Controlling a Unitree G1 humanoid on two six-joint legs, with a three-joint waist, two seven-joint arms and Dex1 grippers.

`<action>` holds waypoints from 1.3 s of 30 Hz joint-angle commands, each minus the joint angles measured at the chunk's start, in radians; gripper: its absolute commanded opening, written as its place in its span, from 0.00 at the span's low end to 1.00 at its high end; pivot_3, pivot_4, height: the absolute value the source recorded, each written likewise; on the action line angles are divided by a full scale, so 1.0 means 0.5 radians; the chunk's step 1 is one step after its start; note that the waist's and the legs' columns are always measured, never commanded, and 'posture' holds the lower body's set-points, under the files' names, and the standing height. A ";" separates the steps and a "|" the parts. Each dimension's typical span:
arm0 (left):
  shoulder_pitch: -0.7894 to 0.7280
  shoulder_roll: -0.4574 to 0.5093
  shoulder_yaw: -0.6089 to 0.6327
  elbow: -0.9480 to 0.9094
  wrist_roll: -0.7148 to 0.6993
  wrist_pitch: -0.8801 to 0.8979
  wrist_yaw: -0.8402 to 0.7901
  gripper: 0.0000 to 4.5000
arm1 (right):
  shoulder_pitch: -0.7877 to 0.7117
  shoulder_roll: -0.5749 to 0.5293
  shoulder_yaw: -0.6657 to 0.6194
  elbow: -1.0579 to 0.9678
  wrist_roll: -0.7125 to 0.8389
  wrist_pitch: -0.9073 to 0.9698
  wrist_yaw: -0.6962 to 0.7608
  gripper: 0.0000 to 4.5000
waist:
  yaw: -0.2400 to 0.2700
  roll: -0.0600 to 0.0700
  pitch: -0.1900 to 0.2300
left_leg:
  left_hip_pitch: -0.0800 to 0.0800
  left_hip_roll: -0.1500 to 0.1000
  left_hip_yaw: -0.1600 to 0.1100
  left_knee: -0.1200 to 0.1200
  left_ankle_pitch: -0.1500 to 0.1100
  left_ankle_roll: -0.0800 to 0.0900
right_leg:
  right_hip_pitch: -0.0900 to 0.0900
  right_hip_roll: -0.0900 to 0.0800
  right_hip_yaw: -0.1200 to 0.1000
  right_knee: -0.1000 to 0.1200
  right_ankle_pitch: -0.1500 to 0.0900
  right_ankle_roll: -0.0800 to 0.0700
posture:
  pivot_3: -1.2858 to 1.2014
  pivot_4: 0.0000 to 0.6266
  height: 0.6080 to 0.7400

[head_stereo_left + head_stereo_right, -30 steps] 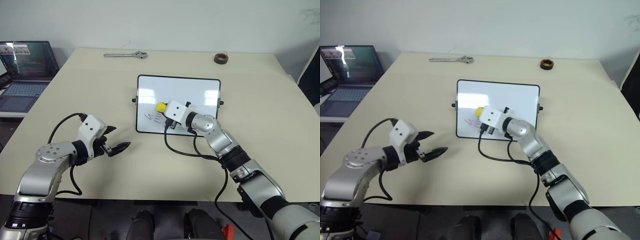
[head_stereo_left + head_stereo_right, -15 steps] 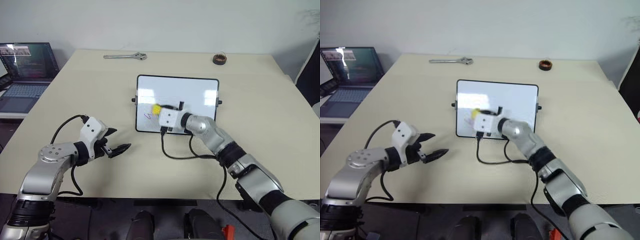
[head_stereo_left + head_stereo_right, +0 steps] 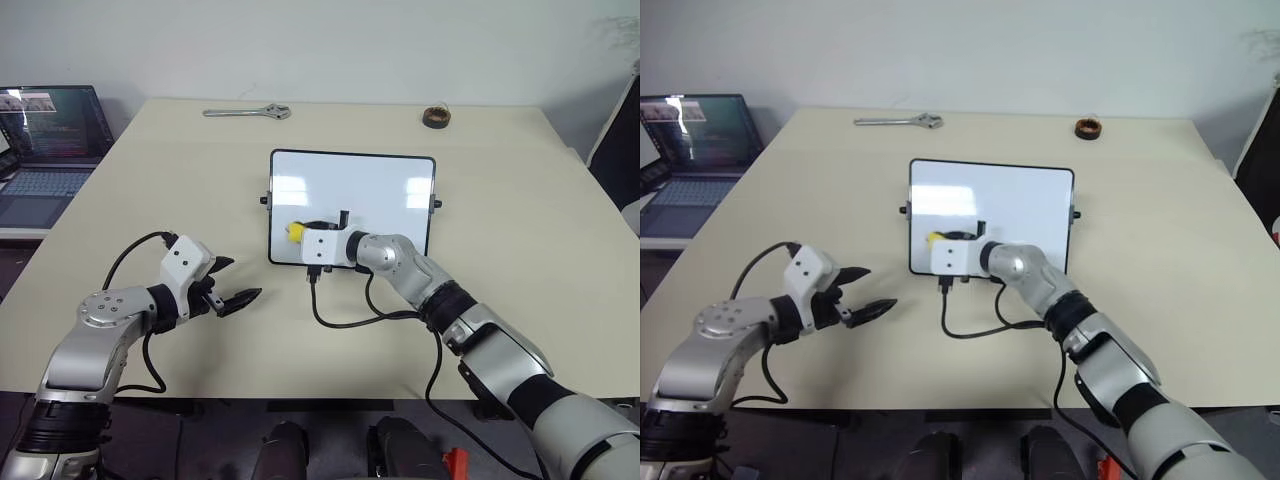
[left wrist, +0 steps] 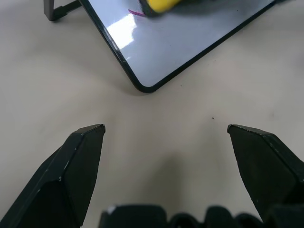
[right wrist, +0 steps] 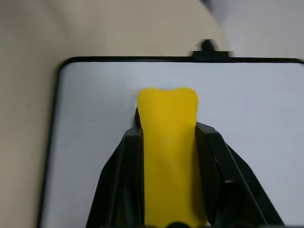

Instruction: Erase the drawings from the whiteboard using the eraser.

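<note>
Now, table [image 3: 520,220]: a wide beige top carried everything; a laptop [image 3: 50,125] sat off its left edge.
Whiteboard [image 3: 380,185]: it lay flat near the middle of the table, black-framed, mostly clean white.
Right gripper [image 5: 167,137]: it reached over the board's near-left corner, its fingers clamped tight on the eraser.
Left gripper [image 3: 232,283]: it hovered over bare table to the board's near left, jaws spread wide, holding nothing.
Wrench [image 3: 247,112]: it lay by the far edge.
Tape roll [image 3: 435,117]: it sat by the far edge, right of the wrench.
Eraser [image 3: 295,231]: the yellow block pressed on the board's near-left part.
Drawings [image 4: 135,13]: one short red stroke showed just beside the eraser.
</note>
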 commanded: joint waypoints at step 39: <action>-0.072 -0.005 -0.008 -0.039 -0.023 -0.007 -0.070 1.00 | 0.086 -0.164 -0.174 -0.059 -0.030 0.117 0.072 0.24 | 0.041 0.000 0.000 | 0.001 0.000 -0.001 -0.001 0.000 0.000 | 0.002 0.000 -0.001 -0.002 0.000 0.000 | 0.52 0.24 1.00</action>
